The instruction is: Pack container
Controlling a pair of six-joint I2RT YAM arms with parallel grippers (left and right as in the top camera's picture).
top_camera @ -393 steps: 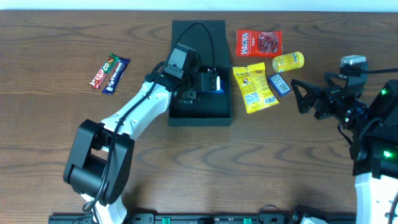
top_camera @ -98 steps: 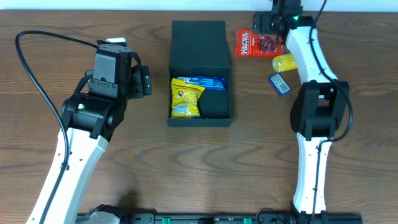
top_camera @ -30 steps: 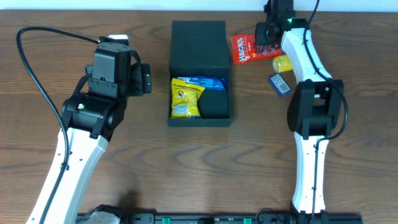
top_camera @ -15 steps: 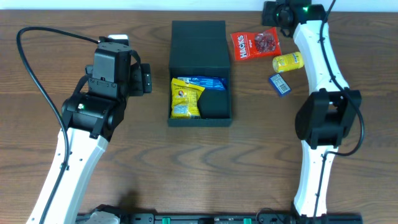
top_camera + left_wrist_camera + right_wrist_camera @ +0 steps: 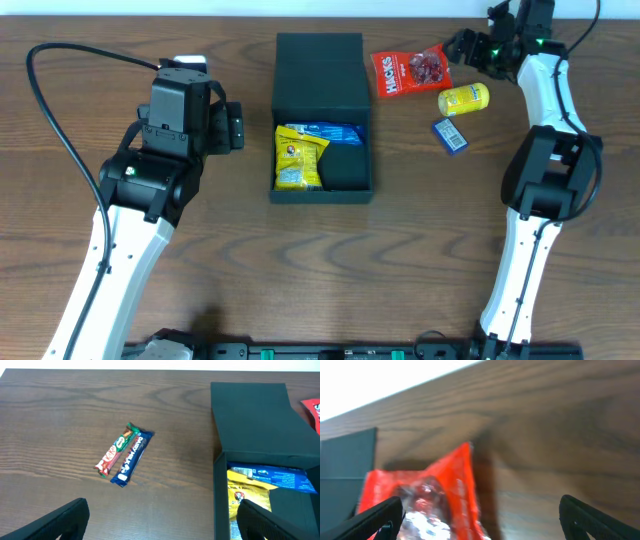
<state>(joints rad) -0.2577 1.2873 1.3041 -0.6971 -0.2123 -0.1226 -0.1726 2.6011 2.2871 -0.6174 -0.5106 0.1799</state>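
**Desk contents: open container, partly packed**

1. Desk (image 5: 400,260): dark brown wood grain; it carries every item below.
2. Left arm (image 5: 140,190): raised over the desk's left half. The left jaws stand wide apart and hold nothing. The container lies to their right, well apart from them.
3. Right arm (image 5: 545,180): reaches to the far right corner. The right jaws are spread and empty, with the container well off to their left. The red packet lies between container and jaws, its corner just beside them. The wrist view is too blurred to tell whether they touch it.
4. Container (image 5: 322,70): dark teal-green box, centre-far on the desk, with its flap lid open and lying back toward the far edge.
5. Red snack packet (image 5: 408,73): flat on the desk, just right of the lid.
6. Yellow snack packet (image 5: 297,160): inside the container, on the left side.
7. Blue packet (image 5: 325,133): inside the container, along its far wall.
8. KitKat bar (image 5: 116,449) and Milky Way bar (image 5: 131,457): side by side, left of the container.
9. Yellow cylinder (image 5: 463,99): near the red packet.
10. Small blue packet (image 5: 450,135): just beside the cylinder.
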